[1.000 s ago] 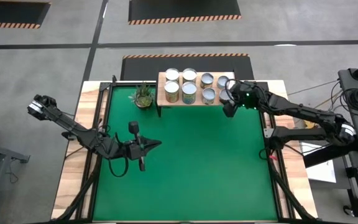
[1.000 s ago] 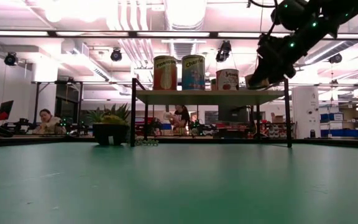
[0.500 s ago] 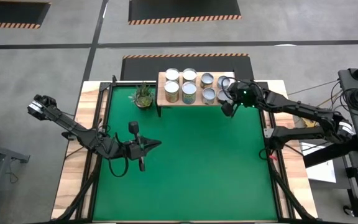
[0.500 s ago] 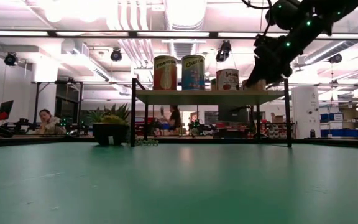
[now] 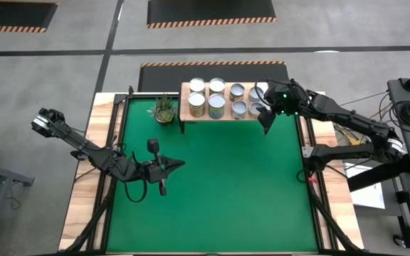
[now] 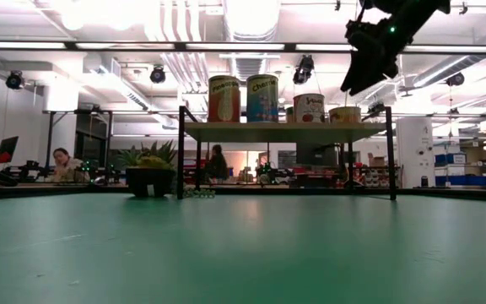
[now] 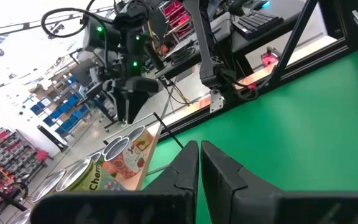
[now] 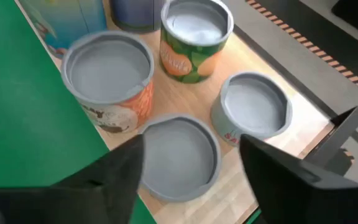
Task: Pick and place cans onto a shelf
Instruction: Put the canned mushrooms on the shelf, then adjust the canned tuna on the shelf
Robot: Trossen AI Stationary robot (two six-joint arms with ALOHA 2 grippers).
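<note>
The pale wood shelf (image 5: pixel 185 98) stands at the mat's far edge on thin black legs and carries several cans (image 5: pixel 216 105) in two rows. My right gripper (image 5: pixel 267 121) hangs open above the shelf's right end (image 6: pixel 357 80), clear of the cans. In the right wrist view its fingers stand on either side above a short plain can (image 8: pixel 180 155) at the shelf's near right corner (image 6: pixel 345 114). My left gripper (image 5: pixel 173 166) lies shut and empty high over the green mat, left of centre (image 7: pixel 199 163).
A small potted plant (image 5: pixel 164 109) stands on the mat just left of the shelf. The green mat (image 5: pixel 219 192) lies bare between the arms. People sit in the room beyond the table (image 6: pixel 62 160).
My right gripper has risen from the short can at the shelf's near right corner. The can stays standing on the shelf. A person in the background has walked left.
</note>
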